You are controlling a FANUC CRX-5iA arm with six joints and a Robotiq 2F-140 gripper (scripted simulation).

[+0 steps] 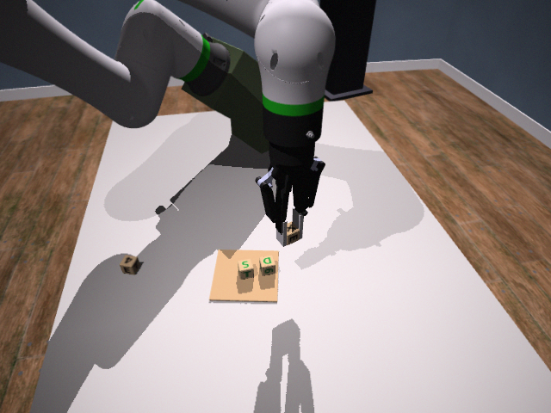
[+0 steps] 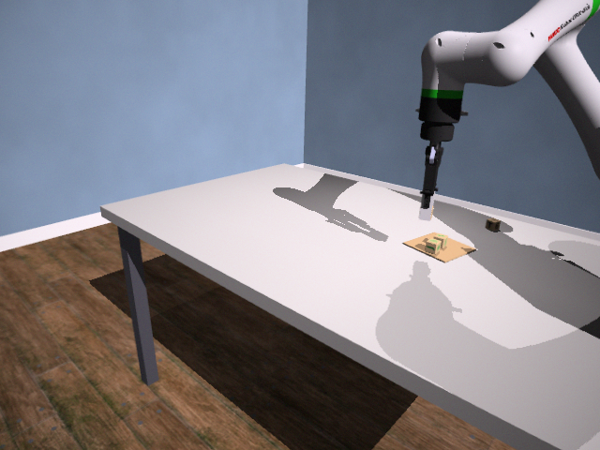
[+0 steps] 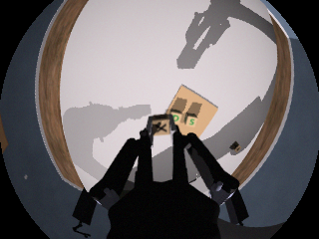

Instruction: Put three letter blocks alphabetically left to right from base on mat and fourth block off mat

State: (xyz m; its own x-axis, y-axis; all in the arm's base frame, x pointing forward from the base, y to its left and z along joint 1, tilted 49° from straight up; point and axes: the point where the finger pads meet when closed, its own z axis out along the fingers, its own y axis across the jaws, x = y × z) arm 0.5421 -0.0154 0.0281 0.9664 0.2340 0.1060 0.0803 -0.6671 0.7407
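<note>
My gripper (image 1: 291, 231) (image 2: 426, 213) (image 3: 160, 120) is shut on the X block (image 3: 160, 127), held in the air with its dark X up. In the top view it shows beyond the mat's back right corner. The tan mat (image 1: 222, 288) (image 2: 457, 251) (image 3: 208, 112) lies flat on the table. The D block (image 1: 267, 261) (image 2: 432, 247) (image 3: 175, 118) and S block (image 1: 245, 264) (image 2: 441, 240) (image 3: 191, 120) stand on it side by side with a small gap, green letters up. Seen from the base, D is left of S.
The fourth block (image 1: 128, 264) (image 2: 492, 224) (image 3: 235, 147) stands off the mat, left of it in the top view, in the arm's shadow. Its dark top mark is hard to read. The white table (image 1: 378, 333) (image 2: 242, 232) carries broad arm shadows.
</note>
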